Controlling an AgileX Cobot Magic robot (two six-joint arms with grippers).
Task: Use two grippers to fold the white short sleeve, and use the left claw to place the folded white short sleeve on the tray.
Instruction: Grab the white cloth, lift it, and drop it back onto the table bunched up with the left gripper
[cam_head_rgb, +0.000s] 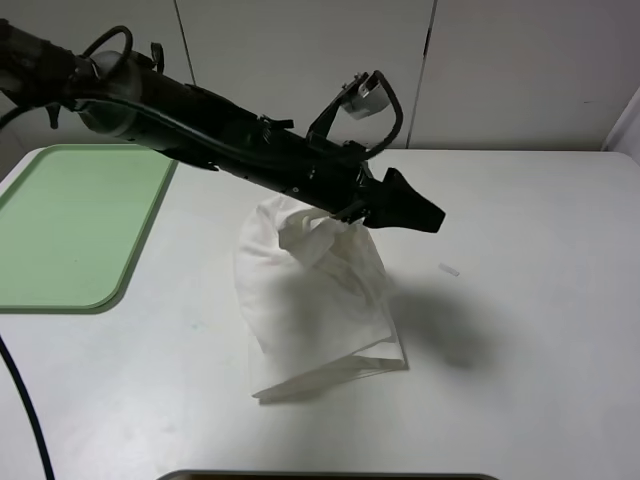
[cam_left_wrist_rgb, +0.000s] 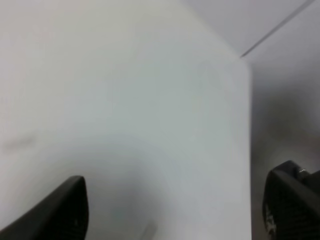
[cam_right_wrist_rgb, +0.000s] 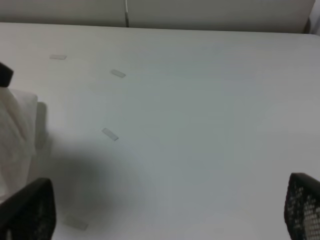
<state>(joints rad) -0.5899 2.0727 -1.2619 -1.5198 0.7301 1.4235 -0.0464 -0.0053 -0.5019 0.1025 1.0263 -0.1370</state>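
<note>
The white short sleeve (cam_head_rgb: 310, 300) is loosely folded at the table's middle. Its top lies below my left gripper (cam_head_rgb: 415, 210), and its lower edge rests on the table. The left arm reaches across from the upper left. In the left wrist view the left gripper (cam_left_wrist_rgb: 177, 210) has its fingers wide apart, with only table between them. The pale green tray (cam_head_rgb: 70, 225) lies empty at the left. My right gripper (cam_right_wrist_rgb: 167, 215) is open over bare table and does not show in the exterior view. The shirt's edge (cam_right_wrist_rgb: 15, 135) shows in the right wrist view.
Small white tape strips (cam_head_rgb: 448, 270) lie on the table right of the shirt; several strips (cam_right_wrist_rgb: 110, 134) show in the right wrist view. A dark object's edge (cam_head_rgb: 330, 476) sits at the table's front. White wall panels stand behind.
</note>
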